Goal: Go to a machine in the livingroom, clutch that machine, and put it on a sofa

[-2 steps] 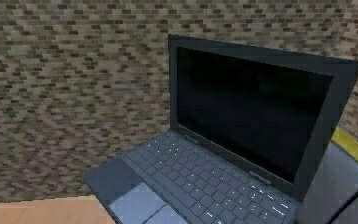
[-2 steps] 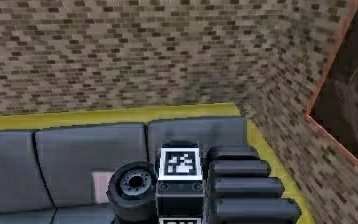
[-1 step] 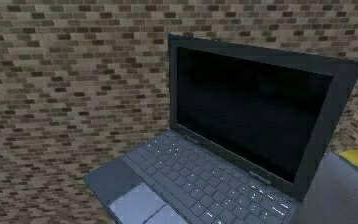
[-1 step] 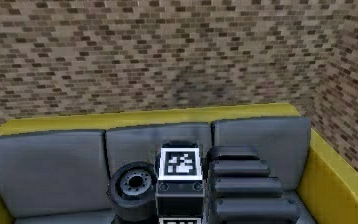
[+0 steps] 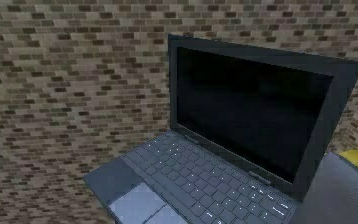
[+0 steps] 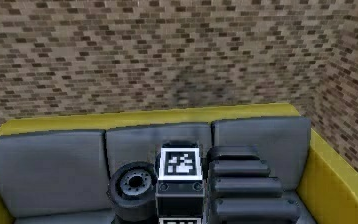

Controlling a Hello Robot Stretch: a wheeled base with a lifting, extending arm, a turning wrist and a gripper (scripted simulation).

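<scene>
**A:** Where's the laptop?

**B:** Forward view, middle and right. One laptop (image 5: 237, 110), lid up, screen dark, its hinge running from upper left down to lower right, with a brick wall (image 5: 67, 90) behind. I can't tell what bears it.

**A:** And the tool?

**B:** Arm side view, low centre. One tool (image 6: 135, 192) sits left of the arm (image 6: 249, 185), before the sofa's (image 6: 137, 117) middle cushion. Its grip can't be told, nor whether it holds anything.

**A:** Which way, then?

**B:** I'd judge the laptop lies frontward of the tool, and the sofa straight out along the arm. One sofa, three back cushions (image 6: 262, 140).
</scene>
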